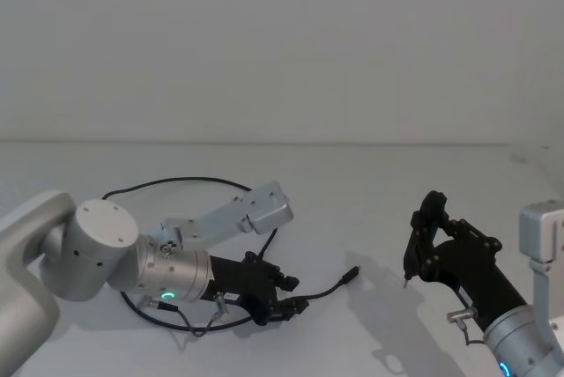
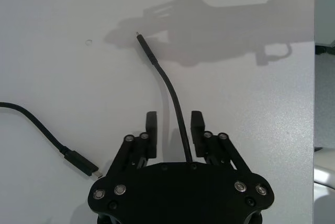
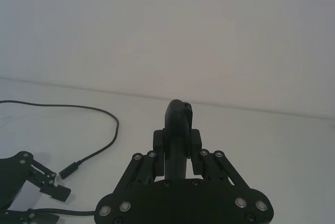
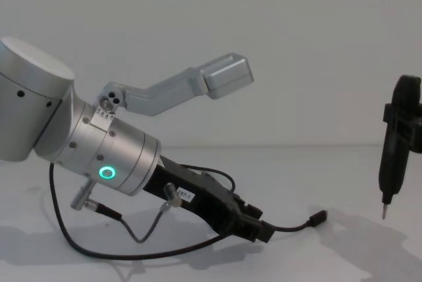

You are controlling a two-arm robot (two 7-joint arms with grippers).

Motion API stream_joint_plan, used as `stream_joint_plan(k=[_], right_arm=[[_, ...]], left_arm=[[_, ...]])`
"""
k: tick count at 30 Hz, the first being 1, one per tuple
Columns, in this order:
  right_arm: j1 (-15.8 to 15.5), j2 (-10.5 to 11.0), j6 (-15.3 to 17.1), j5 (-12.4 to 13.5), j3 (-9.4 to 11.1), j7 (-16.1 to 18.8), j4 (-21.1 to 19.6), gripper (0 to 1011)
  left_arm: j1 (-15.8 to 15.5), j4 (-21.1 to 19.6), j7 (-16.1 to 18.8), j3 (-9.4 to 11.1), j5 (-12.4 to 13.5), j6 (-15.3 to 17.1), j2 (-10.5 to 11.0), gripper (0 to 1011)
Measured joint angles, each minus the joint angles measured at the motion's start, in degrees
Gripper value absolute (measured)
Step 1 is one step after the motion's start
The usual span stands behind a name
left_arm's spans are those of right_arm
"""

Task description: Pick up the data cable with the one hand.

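Left claw (image 2: 174, 117): you are holding it low over the counter (image 1: 370, 192), jaws parted and gripping nothing.
Data cable (image 2: 166, 80): it is lying on the counter, running between the parted jaws, its plug end pointing beyond them.
Right claw (image 4: 388, 170): it is hovering to the right, well apart from the cable.

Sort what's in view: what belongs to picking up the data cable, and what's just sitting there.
For the job:
- long thin black data cable
- left hand, black two-jaw, open astride it

Just there:
- right hand, black two-jaw, holding a slim, dark tool with a pointed metal tip, hanging at the right
- short grey wire on the left arm
- white table
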Motion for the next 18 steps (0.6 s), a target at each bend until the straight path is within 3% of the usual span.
stream_joint_plan(k=[12,18], right_arm=[[0.00,0.00,0.00,0.00,0.00,0.00,0.00,279],[0.00,-0.08,0.01,0.07,0.11,0.13,-0.14,279]], left_arm=[[-0.05,0.01,0.08,0.10,0.06,0.12,-0.06,50],[-0.07,0.01,0.12,0.13,0.06,0.14,-0.07,38]])
